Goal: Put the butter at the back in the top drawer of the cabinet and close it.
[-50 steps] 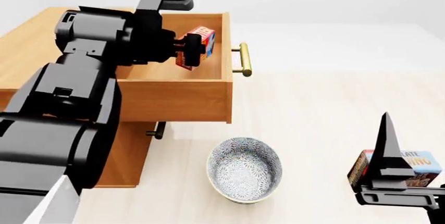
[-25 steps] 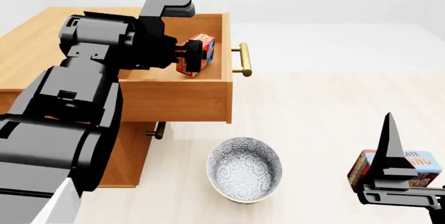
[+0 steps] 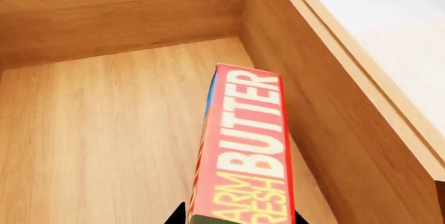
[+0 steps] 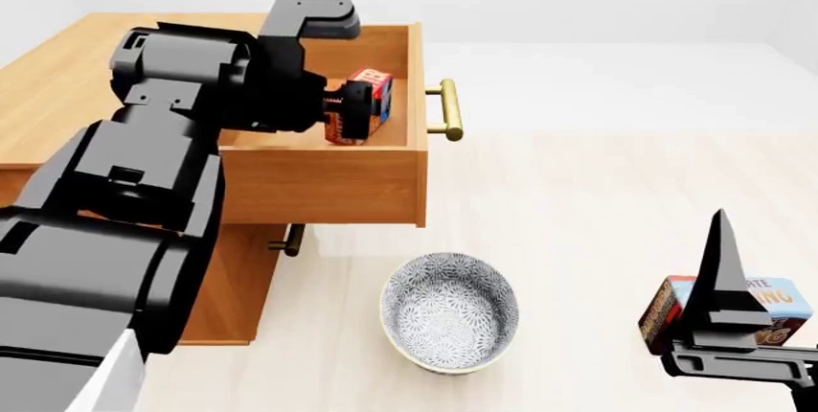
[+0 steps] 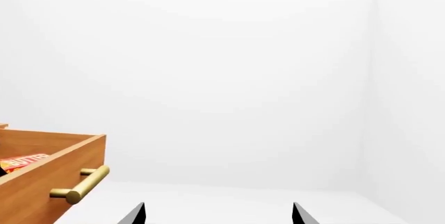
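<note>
1. The butter (image 4: 368,103) is clamped by the left gripper (image 4: 348,110) inside the pulled-out top drawer (image 4: 320,177), near its front wall.
2. In the left wrist view the butter (image 3: 245,151) is seen edge-up above the drawer floor (contact with the floor cannot be told).
3. The right gripper (image 5: 217,214) is spread wide and holds nothing, low at the right in the head view.
4. A bowl (image 4: 450,311) is seen on the floor beside the cabinet (image 4: 64,77); a pudding box (image 4: 767,307) lies behind the right gripper.

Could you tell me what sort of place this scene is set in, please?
Probably a bare simulated test room, kitchen-themed: blank white walls, a pale floor, a wooden cabinet with its top drawer open, a patterned bowl and grocery boxes.
</note>
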